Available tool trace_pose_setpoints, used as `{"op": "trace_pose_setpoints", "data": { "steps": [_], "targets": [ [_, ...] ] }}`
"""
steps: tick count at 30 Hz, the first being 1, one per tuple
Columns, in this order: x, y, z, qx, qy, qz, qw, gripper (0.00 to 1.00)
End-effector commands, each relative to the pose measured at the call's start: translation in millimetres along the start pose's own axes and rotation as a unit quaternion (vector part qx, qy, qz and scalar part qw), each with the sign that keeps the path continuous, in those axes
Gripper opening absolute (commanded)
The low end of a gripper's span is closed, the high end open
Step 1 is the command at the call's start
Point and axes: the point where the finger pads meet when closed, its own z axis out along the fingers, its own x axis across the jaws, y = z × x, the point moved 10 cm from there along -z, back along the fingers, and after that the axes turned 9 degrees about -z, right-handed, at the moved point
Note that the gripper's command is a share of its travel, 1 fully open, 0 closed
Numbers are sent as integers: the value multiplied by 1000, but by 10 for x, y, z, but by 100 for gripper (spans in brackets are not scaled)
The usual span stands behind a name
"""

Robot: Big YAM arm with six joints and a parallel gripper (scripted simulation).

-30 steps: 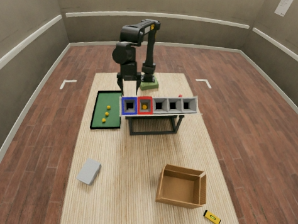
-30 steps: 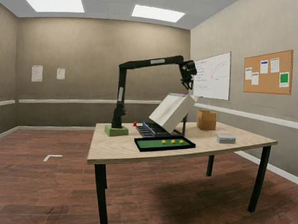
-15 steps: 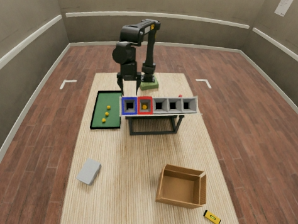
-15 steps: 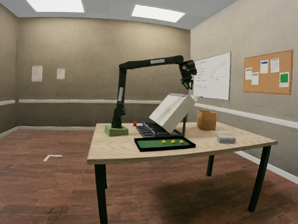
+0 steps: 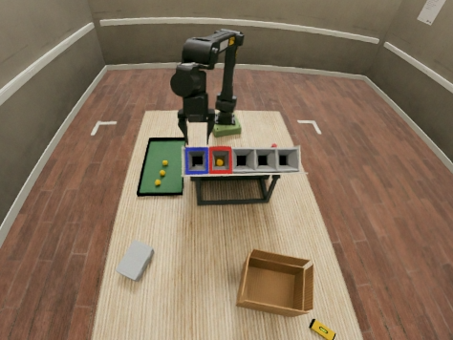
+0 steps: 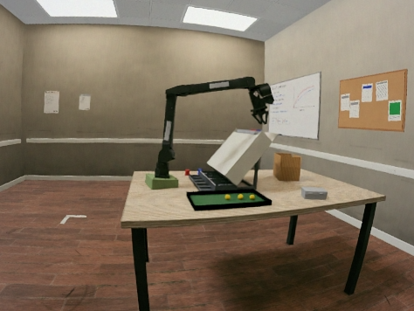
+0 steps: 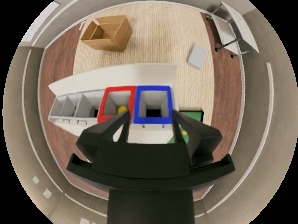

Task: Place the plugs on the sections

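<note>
A white cover with a row of funnels [image 5: 241,160] stands on a dark frame mid-table. The blue-banded funnel [image 5: 196,160] is leftmost and looks empty. The red-banded funnel [image 5: 220,159] beside it has a yellow marble [image 5: 219,162] in its mouth. My gripper [image 5: 196,138] hangs open and empty just above and behind the blue-banded funnel; the wrist view looks down into it between my fingers. Three marbles [image 5: 162,172] lie in the green tray [image 5: 161,166]. The red plug [image 6: 187,172] and blue plug [image 6: 200,170] stand behind the dark sectioned rack [image 6: 210,180].
A cardboard box [image 5: 276,283] sits at the front right, a grey block [image 5: 135,260] at the front left, and a yellow level [image 5: 322,329] near the front edge. The arm's green base [image 5: 226,127] is behind the funnels.
</note>
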Motion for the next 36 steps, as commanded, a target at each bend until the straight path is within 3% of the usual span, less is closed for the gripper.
{"op": "trace_pose_setpoints", "data": {
  "steps": [1,36],
  "targets": [
    [-37,93,-173,-26,-11,-5,1000,59],
    [-44,104,-204,-32,-15,-6,999,59]
  ]
}}
